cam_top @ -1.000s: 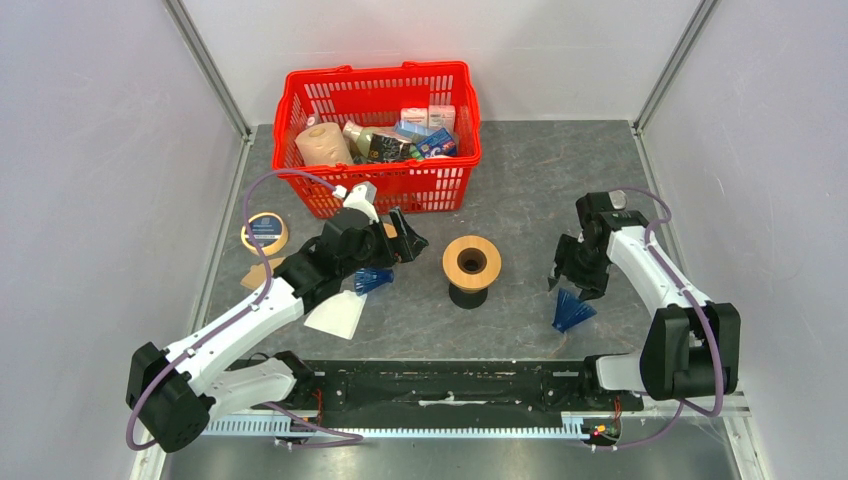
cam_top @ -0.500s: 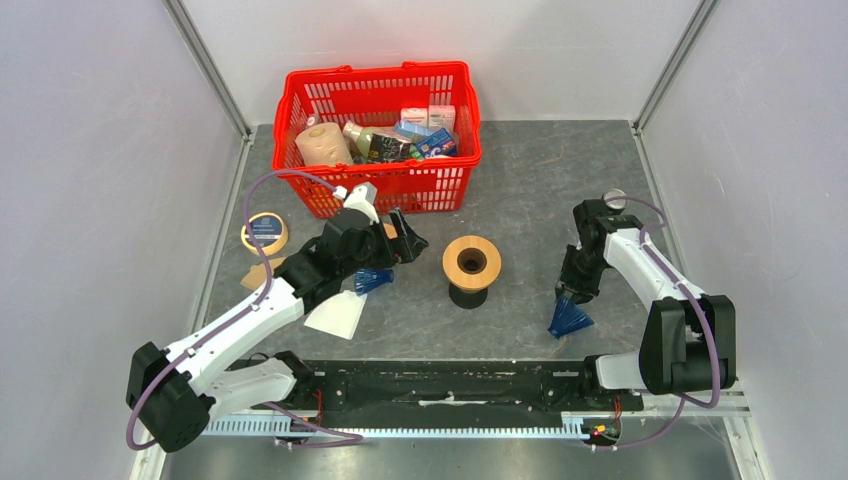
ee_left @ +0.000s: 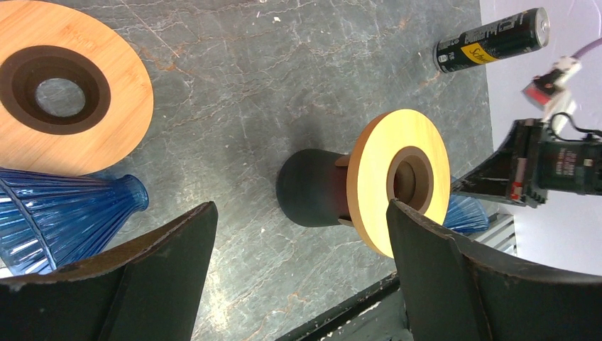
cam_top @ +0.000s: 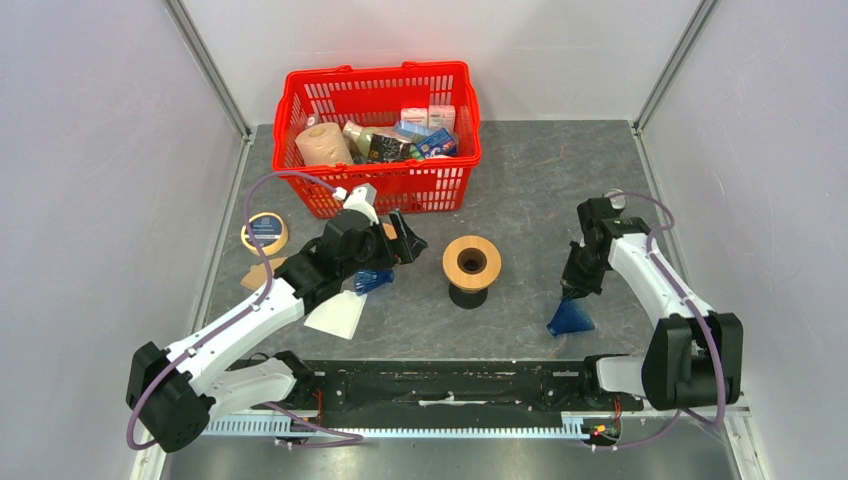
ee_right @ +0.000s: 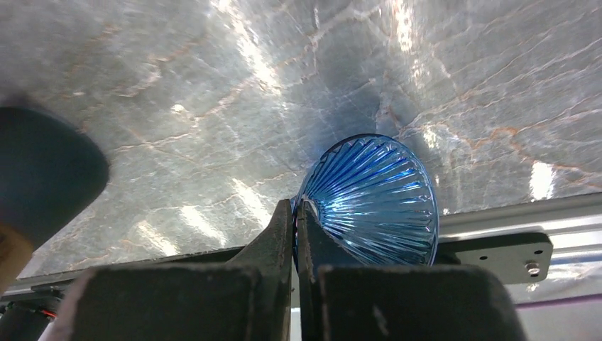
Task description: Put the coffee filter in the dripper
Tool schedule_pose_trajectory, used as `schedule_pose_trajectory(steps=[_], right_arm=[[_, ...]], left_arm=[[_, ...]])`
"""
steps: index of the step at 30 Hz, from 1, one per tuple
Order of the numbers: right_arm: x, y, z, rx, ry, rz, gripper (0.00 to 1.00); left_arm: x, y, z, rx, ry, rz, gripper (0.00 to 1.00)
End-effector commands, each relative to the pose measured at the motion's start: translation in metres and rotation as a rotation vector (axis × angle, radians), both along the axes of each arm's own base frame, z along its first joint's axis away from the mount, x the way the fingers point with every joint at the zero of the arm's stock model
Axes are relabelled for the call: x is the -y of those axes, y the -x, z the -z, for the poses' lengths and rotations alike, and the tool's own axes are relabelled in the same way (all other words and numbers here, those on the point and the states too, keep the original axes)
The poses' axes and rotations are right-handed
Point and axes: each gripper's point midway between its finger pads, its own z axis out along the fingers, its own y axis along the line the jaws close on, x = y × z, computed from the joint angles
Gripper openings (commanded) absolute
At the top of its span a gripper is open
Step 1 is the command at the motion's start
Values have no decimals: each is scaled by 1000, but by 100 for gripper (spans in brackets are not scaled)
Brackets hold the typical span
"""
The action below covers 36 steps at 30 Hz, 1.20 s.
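The dripper (cam_top: 471, 268), a black cylinder with a tan wooden collar, stands mid-table; the left wrist view shows it (ee_left: 369, 185) from the side. The white coffee filter (cam_top: 338, 315) lies flat on the table, partly under my left arm. My left gripper (cam_top: 408, 240) hovers left of the dripper, open and holding nothing (ee_left: 299, 213). My right gripper (cam_top: 572, 292) is far right of the dripper. It is shut on the rim of a blue ribbed cone (ee_right: 373, 195), with the jaws (ee_right: 296, 206) pinching its edge.
A red basket (cam_top: 378, 135) of groceries stands at the back. A second blue cone (ee_left: 64, 217) and a loose wooden ring (ee_left: 67, 85) lie under my left gripper. A tape roll (cam_top: 265, 232) and brown paper (cam_top: 262, 272) sit far left. A black drink can lies near the right arm.
My right gripper shut on the blue cone's rim; the cone shifted slightly left. The left arm has not moved.
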Motion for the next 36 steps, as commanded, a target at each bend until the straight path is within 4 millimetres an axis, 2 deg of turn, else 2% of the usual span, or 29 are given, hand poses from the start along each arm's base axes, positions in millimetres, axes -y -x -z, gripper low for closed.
schedule_pose_trajectory(steps=[1,5,7,9,12,16,21,24,27,30,36], right_arm=[[2,-35,-56,255,6,-44,0],[-7,-67,-123,541,11,-150,0],[-10,-82,-159,678,119,-239,0],[-30,-92,-190,796,237,-401,0],[-69,-100,-227,919,322,-604,0],[-107,-103,-254,987,442,-806,0],[-160,-81,-258,1001,599,-1071,0],[-188,-62,-249,1005,542,-1196,0],[-215,-43,-231,989,411,-1317,0],[-228,-34,-216,964,356,-1378,0],[-239,-31,-192,944,310,-1404,0]], left_arm=[[-8,-5,-8,61,-28,-18,95],[-11,-6,-10,67,-37,-29,95],[-11,-6,-11,68,-37,-27,96],[-11,-4,-14,70,-40,-17,96],[-14,-4,-16,76,-42,-30,96],[-21,-3,-19,83,-53,-52,96],[-33,-2,-20,91,-73,-97,96],[-38,-2,-21,97,-79,-112,96],[-42,-2,-22,98,-87,-132,96],[-46,-2,-20,94,-99,-145,96],[-50,-2,-18,90,-113,-164,96]])
